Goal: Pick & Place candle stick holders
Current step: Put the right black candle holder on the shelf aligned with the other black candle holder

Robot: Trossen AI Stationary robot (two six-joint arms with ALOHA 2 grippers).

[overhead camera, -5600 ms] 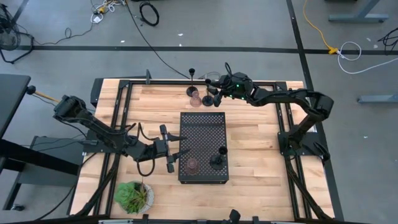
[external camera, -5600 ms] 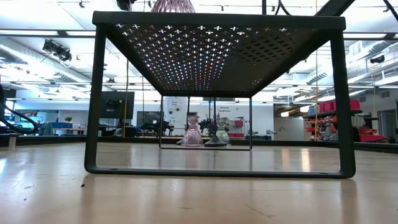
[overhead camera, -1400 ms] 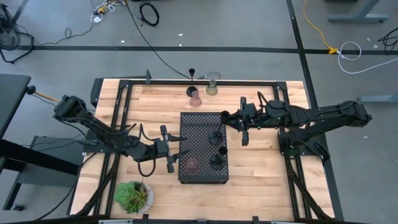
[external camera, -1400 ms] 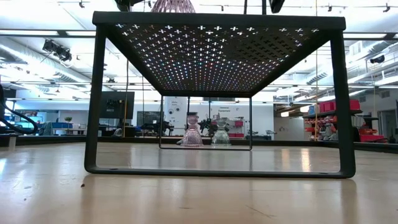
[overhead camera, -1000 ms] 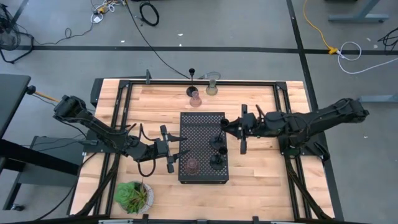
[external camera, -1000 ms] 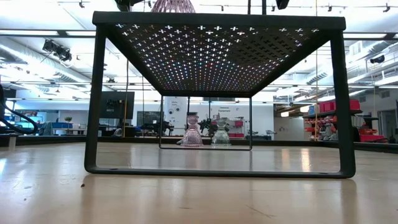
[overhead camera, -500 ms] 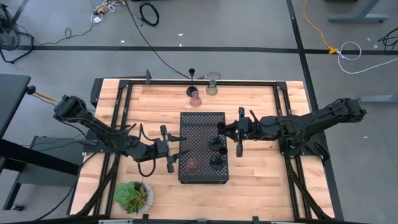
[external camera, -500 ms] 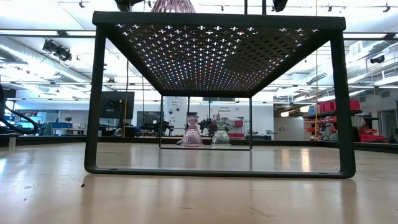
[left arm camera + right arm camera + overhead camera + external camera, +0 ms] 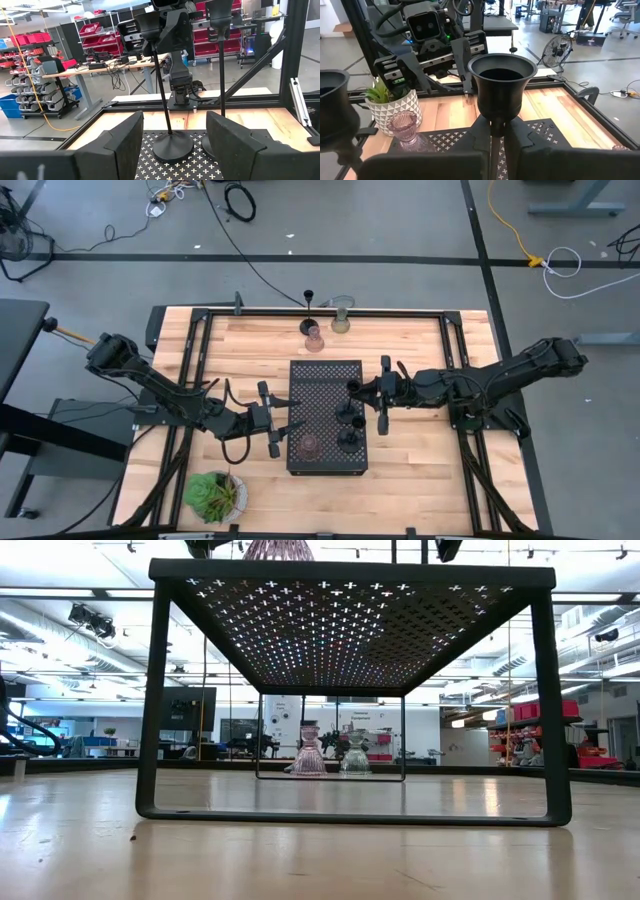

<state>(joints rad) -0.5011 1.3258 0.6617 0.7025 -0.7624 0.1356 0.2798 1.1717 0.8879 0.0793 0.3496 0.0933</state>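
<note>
- Right gripper (image 9: 352, 387) clamped on black holder (image 9: 499, 90), base on tray (image 9: 310, 380).
- Left gripper (image 9: 292, 427) open at tray's left edge.
- Pink holder (image 9: 309, 447) on tray.

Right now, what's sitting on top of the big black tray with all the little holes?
On the tray stand a pink holder and two black stemmed holders, one gripped by the right gripper. That arm hides part of the tray's right edge.
</note>
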